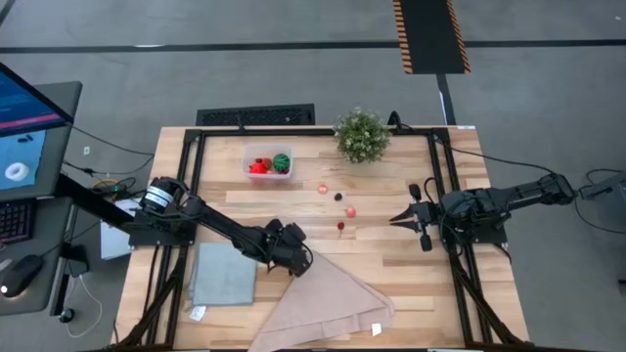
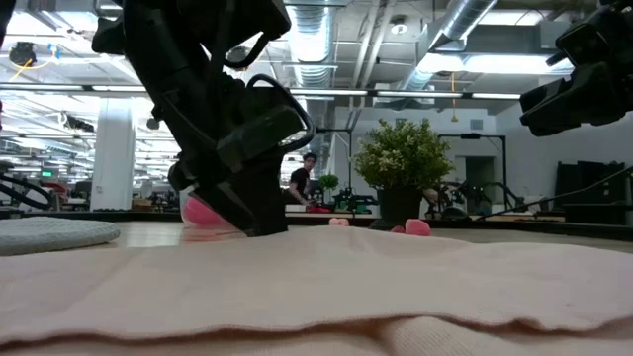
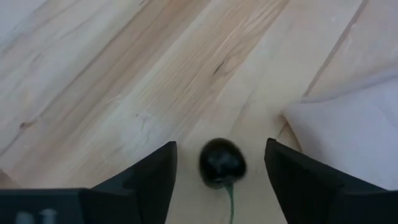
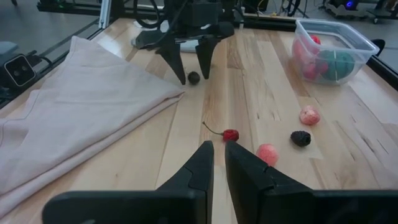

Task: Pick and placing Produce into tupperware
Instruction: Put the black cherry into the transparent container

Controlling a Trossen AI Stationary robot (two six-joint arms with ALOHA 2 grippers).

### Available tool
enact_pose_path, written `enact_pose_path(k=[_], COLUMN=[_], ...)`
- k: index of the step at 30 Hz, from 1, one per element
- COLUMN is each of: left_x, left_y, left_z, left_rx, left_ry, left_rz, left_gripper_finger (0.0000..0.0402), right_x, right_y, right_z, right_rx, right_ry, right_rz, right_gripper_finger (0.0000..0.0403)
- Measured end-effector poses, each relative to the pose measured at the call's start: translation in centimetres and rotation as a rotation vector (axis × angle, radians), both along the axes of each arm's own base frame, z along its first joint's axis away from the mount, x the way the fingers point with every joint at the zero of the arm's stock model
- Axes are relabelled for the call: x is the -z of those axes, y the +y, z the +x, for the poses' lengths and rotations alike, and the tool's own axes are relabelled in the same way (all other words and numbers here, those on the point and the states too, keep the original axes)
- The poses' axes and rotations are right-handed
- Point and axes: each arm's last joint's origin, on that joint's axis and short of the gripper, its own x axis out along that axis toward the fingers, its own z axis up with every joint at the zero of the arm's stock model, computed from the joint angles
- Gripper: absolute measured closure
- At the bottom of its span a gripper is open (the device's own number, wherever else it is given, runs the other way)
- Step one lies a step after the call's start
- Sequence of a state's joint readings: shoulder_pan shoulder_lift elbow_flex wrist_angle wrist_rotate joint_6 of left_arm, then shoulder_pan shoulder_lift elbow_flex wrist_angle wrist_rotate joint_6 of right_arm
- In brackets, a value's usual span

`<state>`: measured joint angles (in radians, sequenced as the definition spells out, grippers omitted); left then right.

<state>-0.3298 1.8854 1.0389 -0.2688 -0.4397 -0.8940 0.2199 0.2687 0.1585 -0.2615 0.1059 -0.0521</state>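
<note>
Left gripper (image 3: 219,163) jaws straddling dark cherry (image 3: 221,163), beige cloth (image 3: 348,134) beside

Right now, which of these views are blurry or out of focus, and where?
Low view: the pink cloth nearest the lens is soft. Left wrist view: the dark fruit between the left tool's fingers is slightly blurred. High and right wrist views look sharp.

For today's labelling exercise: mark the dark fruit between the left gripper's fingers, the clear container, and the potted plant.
dark fruit (image 3: 222,163), left wrist view, middle of its round body.
clear container (image 4: 365,45), right wrist view, its rim.
potted plant (image 1: 361,135), high view, centre of its foliage.
</note>
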Motion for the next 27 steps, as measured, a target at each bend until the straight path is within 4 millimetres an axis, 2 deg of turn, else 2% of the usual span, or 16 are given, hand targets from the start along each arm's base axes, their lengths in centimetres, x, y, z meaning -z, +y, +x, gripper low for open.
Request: enact_pose_path(k=[18,27], left_x=[0.08,0.08], left_y=[0.37,0.95], left_z=[-0.19,-0.04], left_rx=[-0.053,-0.069], left_ry=[0.008,0.009], left_rz=[0.026,0.031], left_gripper_finger=[0.0296,0.0309], right_x=[0.0,0.0], right_y=[0.0,0.0], right_z=[0.0,0.0], right_rx=[0.0,0.0], right_ry=[0.0,0.0], right_rz=[0.0,0.0], right_gripper_finger=[0.0339,0.0339])
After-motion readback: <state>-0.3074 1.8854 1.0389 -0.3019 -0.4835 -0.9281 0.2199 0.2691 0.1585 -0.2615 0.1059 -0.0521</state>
